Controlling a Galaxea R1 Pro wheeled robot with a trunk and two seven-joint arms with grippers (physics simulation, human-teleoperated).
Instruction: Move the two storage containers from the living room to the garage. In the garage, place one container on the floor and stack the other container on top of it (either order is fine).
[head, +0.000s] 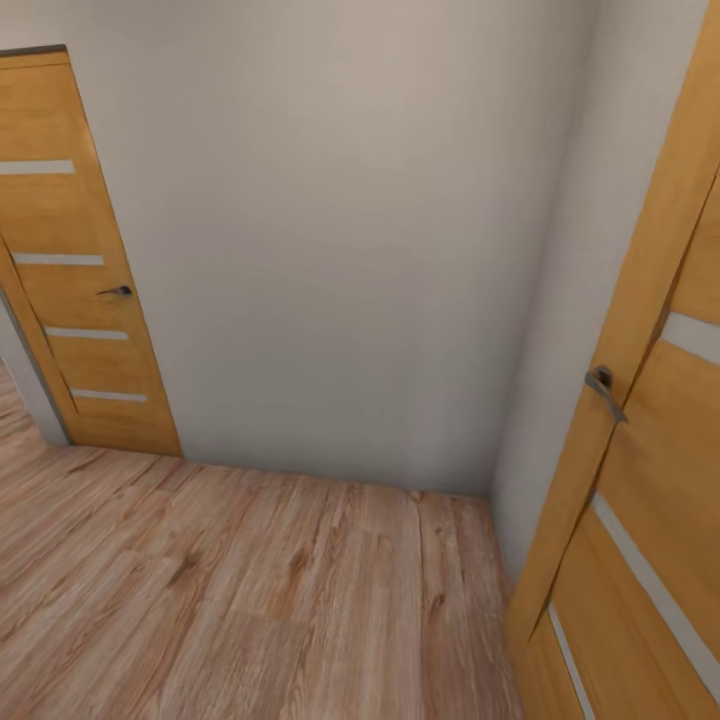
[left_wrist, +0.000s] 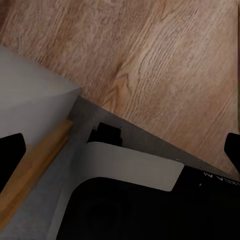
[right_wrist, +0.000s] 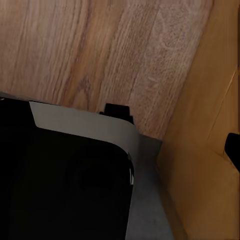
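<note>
I was in transit, facing a corner wall (head: 340, 250) between two doors (head: 80, 290); no container in hand. Left fingers (left_wrist: 11, 155) looked spread; the right I couldn't tell. Next I needed to turn and find a doorway.

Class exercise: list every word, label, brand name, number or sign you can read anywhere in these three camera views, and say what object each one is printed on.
Small white lettering stands on the robot's black base at the edge of the left wrist view, near; it is cut off and too blurred to read with confidence.
There is no other text: the two wooden doors, the white wall and the wood plank floor carry no words, numbers or signs.
</note>
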